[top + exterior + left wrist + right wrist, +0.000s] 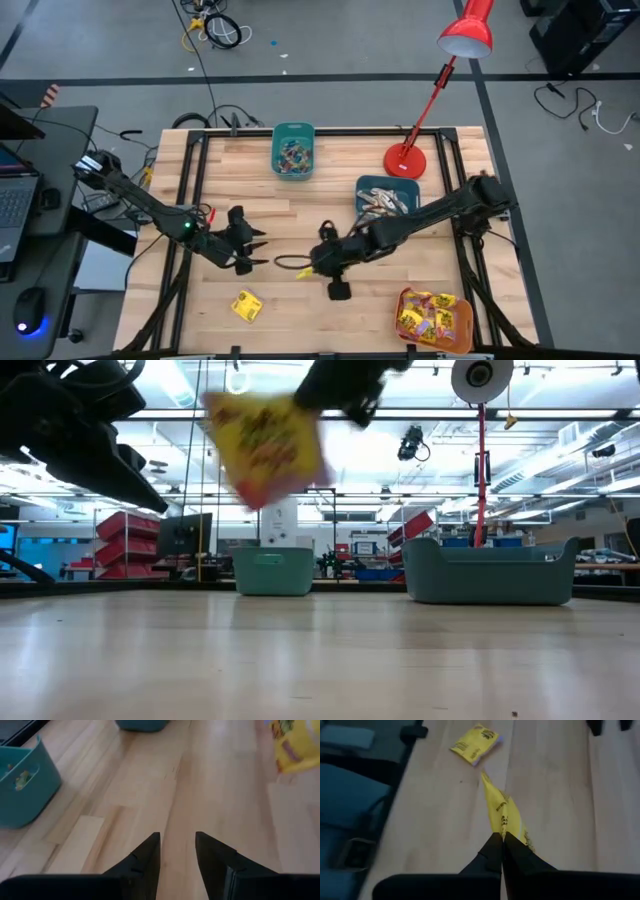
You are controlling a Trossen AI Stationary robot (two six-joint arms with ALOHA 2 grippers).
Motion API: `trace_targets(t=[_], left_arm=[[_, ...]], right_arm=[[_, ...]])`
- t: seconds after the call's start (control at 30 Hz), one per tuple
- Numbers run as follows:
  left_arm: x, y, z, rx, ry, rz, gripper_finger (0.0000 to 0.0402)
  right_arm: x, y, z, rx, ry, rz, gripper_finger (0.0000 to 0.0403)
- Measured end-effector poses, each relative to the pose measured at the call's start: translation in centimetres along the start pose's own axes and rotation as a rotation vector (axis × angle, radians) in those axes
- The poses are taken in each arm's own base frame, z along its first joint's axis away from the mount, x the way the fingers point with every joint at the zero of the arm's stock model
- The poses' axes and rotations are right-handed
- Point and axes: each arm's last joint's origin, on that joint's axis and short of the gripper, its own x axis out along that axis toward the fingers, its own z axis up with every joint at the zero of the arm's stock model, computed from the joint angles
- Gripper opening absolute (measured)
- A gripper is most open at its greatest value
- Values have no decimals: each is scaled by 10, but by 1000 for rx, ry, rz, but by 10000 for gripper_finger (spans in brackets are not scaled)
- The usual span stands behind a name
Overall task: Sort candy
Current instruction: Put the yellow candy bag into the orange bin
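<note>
My right gripper [501, 840] is pinched tight on a yellow candy packet [504, 815], which hangs clear above the table [300, 310]. Ahead of its fingers a second yellow packet [475, 741] lies flat on the wood near the edge. My left gripper [177, 851] hovers just across from it, fingers parted with nothing between them. Farther off sit two teal bins [293, 150] and an orange bin [433, 318] holding sorted candy.

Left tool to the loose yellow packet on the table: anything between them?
Nothing: bare wood between the left tool and the yellow packet, per the high view.
</note>
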Motion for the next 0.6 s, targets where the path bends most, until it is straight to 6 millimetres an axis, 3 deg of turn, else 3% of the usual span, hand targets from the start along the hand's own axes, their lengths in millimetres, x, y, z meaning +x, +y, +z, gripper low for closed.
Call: trace_targets(t=[0.27, 0.43, 0.6], left_arm=[[0, -2, 3, -59, -24, -15, 126], [0, -3, 5, -93, -45, -30, 126], [0, -5, 7, -106, -64, -40, 126]], right_arm=[[-86, 35, -1, 164, 28, 152, 0], [-120, 65, -17, 348, 99, 189, 0], [-143, 98, -48, 477, 179, 42, 0]])
